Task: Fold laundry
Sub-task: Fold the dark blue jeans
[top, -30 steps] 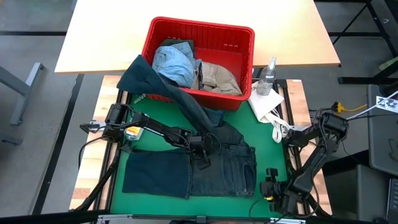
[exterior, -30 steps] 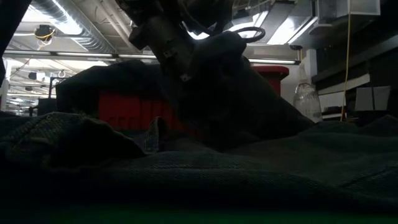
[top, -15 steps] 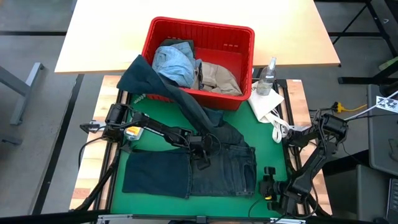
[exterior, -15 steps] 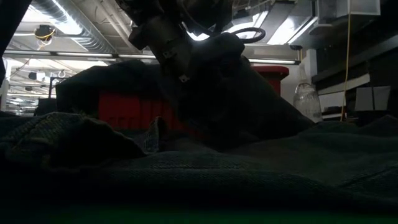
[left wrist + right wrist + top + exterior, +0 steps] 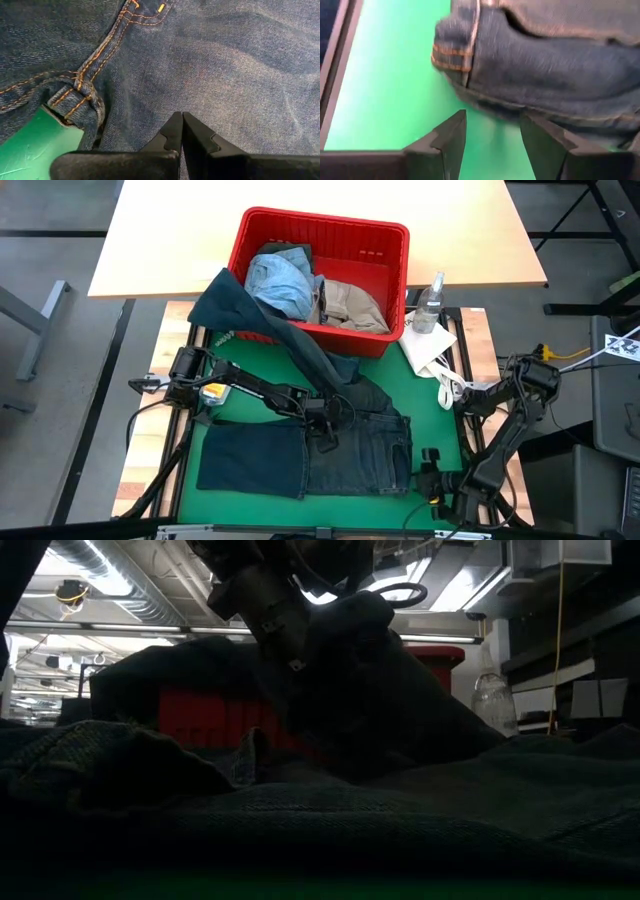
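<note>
Surface (image 5: 432, 395) — green mat carrying the work; much bare area visible.

Dark navy jeans (image 5: 300, 460) — spread flat mid-mat, an upper end trailing to the red basket (image 5: 390, 250), which holds the light blue denim (image 5: 280, 280) and beige khaki piece (image 5: 350, 305). The dark olive green piece (image 5: 225, 305) lies inside it at the far left.

Right gripper (image 5: 492, 131) — over the last second I have edged it in toward the jeans' corner hem; jaws open, empty, ready, I judge, to pinch for a fold.

Left gripper (image 5: 182, 131) — unmoved, jaws closed, pressing mid-jeans.

Low view — dark fabric in the foreground; whether the left jaws pinch cloth is unclear.
</note>
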`<control>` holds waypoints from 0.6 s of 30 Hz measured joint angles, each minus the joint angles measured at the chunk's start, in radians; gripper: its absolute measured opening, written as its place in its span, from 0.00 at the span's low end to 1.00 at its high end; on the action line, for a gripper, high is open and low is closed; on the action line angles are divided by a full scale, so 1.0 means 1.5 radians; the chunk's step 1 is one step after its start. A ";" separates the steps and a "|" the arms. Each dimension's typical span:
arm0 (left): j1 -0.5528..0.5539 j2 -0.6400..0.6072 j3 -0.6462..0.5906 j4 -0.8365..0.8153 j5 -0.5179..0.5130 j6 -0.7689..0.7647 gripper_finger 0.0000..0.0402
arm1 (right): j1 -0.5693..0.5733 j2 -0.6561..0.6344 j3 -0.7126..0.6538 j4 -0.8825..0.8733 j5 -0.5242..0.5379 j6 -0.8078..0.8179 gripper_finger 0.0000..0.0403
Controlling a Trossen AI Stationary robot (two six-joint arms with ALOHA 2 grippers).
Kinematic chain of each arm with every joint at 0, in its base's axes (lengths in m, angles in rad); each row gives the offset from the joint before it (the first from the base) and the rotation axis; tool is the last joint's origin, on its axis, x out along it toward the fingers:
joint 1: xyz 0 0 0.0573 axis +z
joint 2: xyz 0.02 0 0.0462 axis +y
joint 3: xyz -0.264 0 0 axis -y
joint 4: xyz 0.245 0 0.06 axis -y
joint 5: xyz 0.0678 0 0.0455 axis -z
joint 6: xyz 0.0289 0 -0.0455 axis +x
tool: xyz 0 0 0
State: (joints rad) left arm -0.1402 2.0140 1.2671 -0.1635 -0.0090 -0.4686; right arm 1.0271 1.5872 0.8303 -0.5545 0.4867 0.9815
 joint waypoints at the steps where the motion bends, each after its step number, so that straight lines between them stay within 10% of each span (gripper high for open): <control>1: 0.000 0.000 0.000 0.000 0.000 0.000 0.01 | 0.000 -0.003 0.000 0.000 0.010 -0.013 0.46; 11: 0.000 0.000 0.000 0.000 0.000 0.005 0.01 | -0.047 -0.005 0.000 -0.002 0.067 -0.202 0.46; 18: 0.002 -0.001 0.000 -0.013 0.000 0.014 0.01 | -0.128 -0.004 0.001 0.016 -0.072 -0.335 0.46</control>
State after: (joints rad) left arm -0.1379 2.0129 1.2671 -0.1828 -0.0093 -0.4478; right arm 0.8357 1.5810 0.8314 -0.5301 0.3793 0.4784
